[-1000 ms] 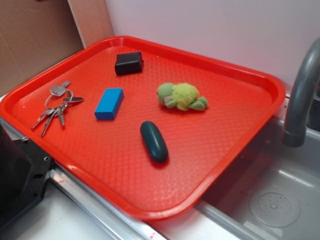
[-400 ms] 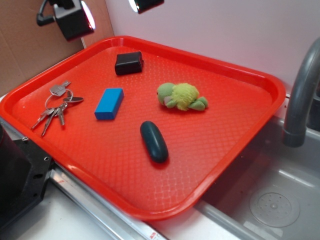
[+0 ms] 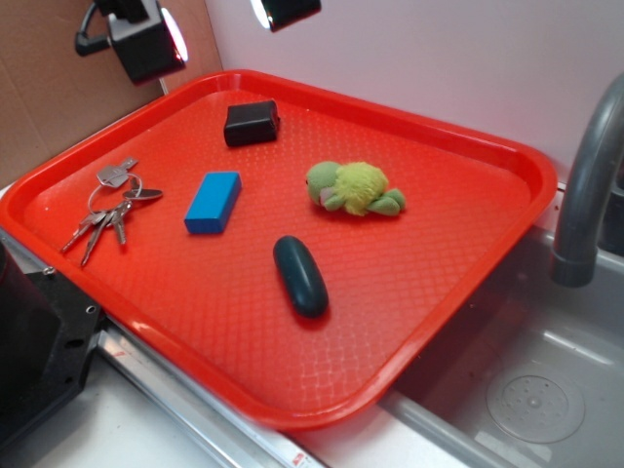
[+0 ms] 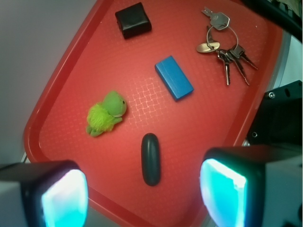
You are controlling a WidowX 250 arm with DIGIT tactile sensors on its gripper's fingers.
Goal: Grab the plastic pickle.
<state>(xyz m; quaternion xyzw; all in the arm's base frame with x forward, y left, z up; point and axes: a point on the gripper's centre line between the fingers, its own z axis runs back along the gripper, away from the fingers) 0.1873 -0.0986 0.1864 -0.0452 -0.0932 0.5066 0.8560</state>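
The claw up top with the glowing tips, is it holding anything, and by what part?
Nothing is held. The gripper hangs open high above the red tray, and the plastic pickle lies loose on the tray below it, untouched.

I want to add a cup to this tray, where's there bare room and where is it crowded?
Bare room: the tray corner between the plush turtle and the faucet, and the near strip below the plastic pickle. Crowded: the left side, around the keys, blue block and black box.
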